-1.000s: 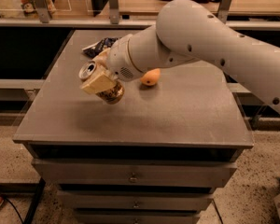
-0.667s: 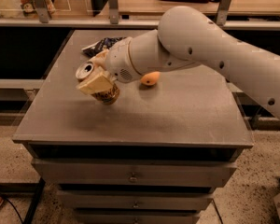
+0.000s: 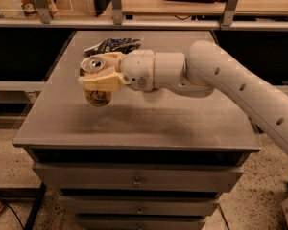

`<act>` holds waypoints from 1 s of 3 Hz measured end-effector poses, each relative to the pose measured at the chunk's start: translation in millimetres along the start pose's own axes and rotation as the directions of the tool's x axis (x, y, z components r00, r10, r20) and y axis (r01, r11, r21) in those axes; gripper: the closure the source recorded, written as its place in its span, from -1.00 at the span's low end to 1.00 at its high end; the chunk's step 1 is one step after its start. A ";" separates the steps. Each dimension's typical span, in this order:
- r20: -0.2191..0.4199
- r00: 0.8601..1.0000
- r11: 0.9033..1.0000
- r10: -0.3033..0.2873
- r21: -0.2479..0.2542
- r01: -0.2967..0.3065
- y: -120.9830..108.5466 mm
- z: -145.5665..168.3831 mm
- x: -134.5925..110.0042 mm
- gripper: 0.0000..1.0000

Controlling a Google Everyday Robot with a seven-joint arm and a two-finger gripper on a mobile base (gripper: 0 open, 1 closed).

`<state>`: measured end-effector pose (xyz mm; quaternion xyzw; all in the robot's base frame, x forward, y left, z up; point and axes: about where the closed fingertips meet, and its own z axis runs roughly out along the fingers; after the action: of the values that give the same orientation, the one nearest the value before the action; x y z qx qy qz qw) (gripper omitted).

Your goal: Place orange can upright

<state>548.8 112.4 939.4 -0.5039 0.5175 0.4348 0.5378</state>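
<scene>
Reaching level over the table (image 3: 158, 123), gripper (image 3: 94, 74) jaws pinch the orange can (image 3: 98, 97).

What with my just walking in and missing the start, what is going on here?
The robot's arm reaches in from the right, and its gripper is shut on the orange can over the left part of the grey drawer cabinet's top. The can is nearly upright, its silver top tipped slightly toward the camera; I cannot tell whether its base touches the surface. A dark blue snack bag lies behind it, near the back edge.
</scene>
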 end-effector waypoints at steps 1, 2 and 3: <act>0.130 0.991 0.998 0.040 -0.044 -0.035 9.0 -2.5 -27.8 1.00; 0.122 0.992 0.998 0.042 -0.059 -0.035 10.8 3.0 -25.5 1.00; 0.108 0.992 0.993 0.070 -0.106 -0.058 15.8 19.7 -17.6 1.00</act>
<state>533.9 134.6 954.6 -0.4889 0.4797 0.5052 0.5250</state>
